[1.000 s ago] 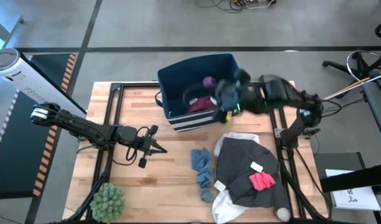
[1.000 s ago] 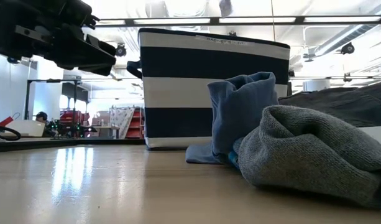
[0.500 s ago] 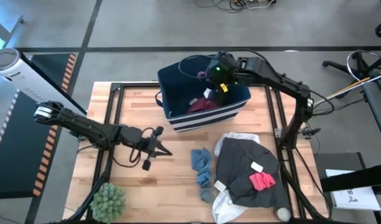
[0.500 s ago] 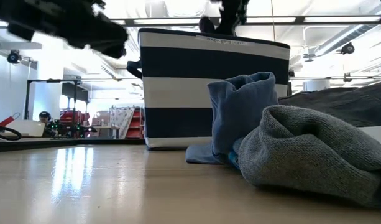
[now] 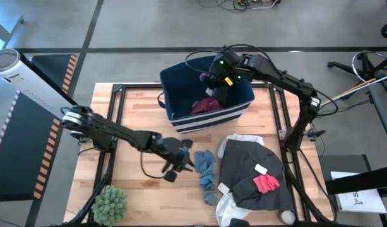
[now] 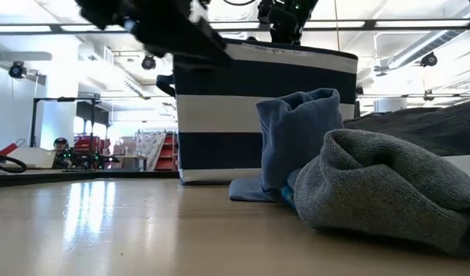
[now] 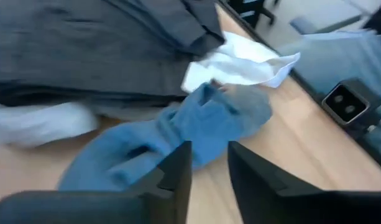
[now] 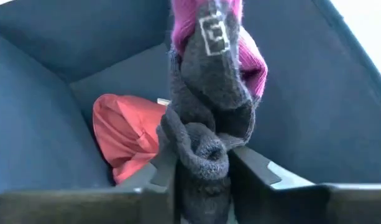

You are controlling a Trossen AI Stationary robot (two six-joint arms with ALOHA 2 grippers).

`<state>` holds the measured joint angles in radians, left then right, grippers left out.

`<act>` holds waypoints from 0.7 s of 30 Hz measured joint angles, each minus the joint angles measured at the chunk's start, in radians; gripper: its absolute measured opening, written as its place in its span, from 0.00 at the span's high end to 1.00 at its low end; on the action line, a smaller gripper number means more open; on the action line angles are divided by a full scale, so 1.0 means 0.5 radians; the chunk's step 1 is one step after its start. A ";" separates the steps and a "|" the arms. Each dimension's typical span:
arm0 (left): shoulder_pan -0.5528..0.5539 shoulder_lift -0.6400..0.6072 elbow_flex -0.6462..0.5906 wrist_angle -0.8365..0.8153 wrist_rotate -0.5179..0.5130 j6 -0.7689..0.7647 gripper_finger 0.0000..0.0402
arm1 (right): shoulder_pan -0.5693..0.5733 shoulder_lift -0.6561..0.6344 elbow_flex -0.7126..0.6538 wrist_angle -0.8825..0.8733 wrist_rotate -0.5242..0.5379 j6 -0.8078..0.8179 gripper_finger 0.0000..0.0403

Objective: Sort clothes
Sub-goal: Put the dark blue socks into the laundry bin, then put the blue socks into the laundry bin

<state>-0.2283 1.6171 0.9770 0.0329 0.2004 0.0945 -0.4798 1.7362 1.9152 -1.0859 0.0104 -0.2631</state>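
My right gripper (image 5: 221,81) hangs over the navy striped bin (image 5: 180,120), opening to let go of a dark grey sock with a magenta end (image 8: 209,93). A red garment (image 8: 125,140) lies in the bin. My left gripper (image 5: 182,161) is open and empty, low over the table just left of a crumpled blue-grey garment (image 5: 204,165), which shows ahead of its fingers (image 7: 178,134). A large dark grey garment (image 5: 247,170) lies on a white one (image 5: 240,140) at the near right, with a small red piece (image 5: 266,183) on top. My right gripper still has the sock's bunched dark grey end (image 8: 206,152) between its two fingers. The fingers point down into the bin. The sock hangs below them with its magenta end (image 8: 206,28) lowest, over the inside of the bin.
The bin stands at the table's far middle and fills the low view's centre (image 6: 258,115). A grey garment (image 6: 388,192) lies near the low camera. A green plant (image 5: 109,203) stands at the near left corner. Bare wood lies at the table's left.
My left gripper has swung toward the table's right edge and a little nearer, up to the blue-grey garment. My right gripper has carried the sock from the bin's right rim toward the far left, over the inside of the bin.
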 joint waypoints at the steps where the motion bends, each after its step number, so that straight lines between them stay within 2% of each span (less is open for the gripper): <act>1: 0.000 0.060 0.057 -0.004 0.040 -0.015 0.74 | -0.001 0.000 0.001 -0.003 -0.001 -0.001 0.72; 4: -0.001 0.222 0.193 -0.048 0.153 -0.053 0.63 | -0.001 0.000 0.030 0.007 0.000 -0.017 0.65; 10: -0.005 0.461 0.393 -0.114 0.169 -0.065 0.43 | -0.001 -0.013 0.110 -0.001 0.000 -0.027 0.52; 13: -0.004 0.535 0.442 -0.116 0.260 -0.069 0.35 | -0.001 -0.034 0.138 0.002 0.000 -0.035 0.48; 17: -0.004 0.606 0.489 -0.107 0.302 -0.069 0.30 | -0.001 -0.044 0.152 0.001 0.001 -0.038 0.45; 21: -0.002 0.674 0.533 -0.090 0.302 -0.055 0.31 | -0.001 -0.059 0.153 0.008 0.018 -0.049 0.44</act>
<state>-0.2295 1.9541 1.2434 -0.0122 0.3513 0.0669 -0.4805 1.7066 1.9919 -1.0818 0.0194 -0.2878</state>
